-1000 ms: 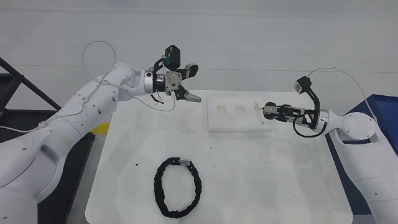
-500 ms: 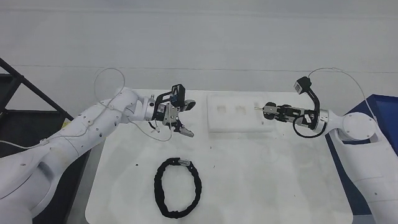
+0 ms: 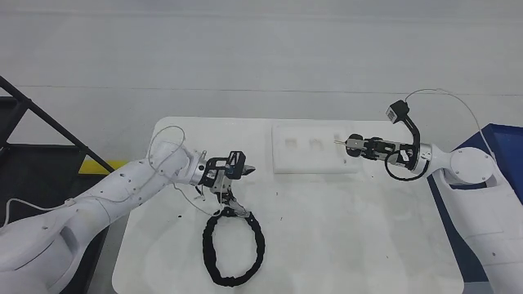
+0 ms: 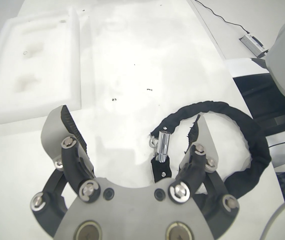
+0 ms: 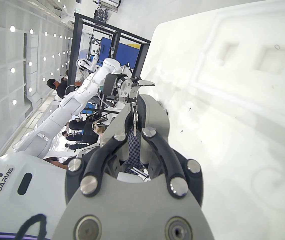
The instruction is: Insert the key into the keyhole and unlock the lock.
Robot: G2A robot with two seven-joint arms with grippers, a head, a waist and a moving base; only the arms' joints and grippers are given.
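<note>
A black fabric-covered chain lock (image 3: 234, 249) lies looped on the white table near the front left. Its chrome cylinder (image 4: 163, 146) sits at the loop's joint. My left gripper (image 3: 242, 188) hovers open just over that joint. In the left wrist view the left gripper (image 4: 132, 116) has the cylinder between its spread fingers, close to one finger, without touching it. My right gripper (image 3: 350, 142) is held over the right part of the foam tray, shut on the small metal key (image 5: 134, 117), whose tip (image 3: 337, 140) points left.
A white foam tray (image 3: 315, 149) with two shallow recesses lies at the back middle of the table (image 3: 351, 237). The table's front edge runs close in front of the lock. The left arm's gripper (image 5: 132, 86) shows far off in the right wrist view.
The left arm has swung from above the table's back left edge forward and down to the lock's joint, gripper still open. The right arm with the key has stayed put.
</note>
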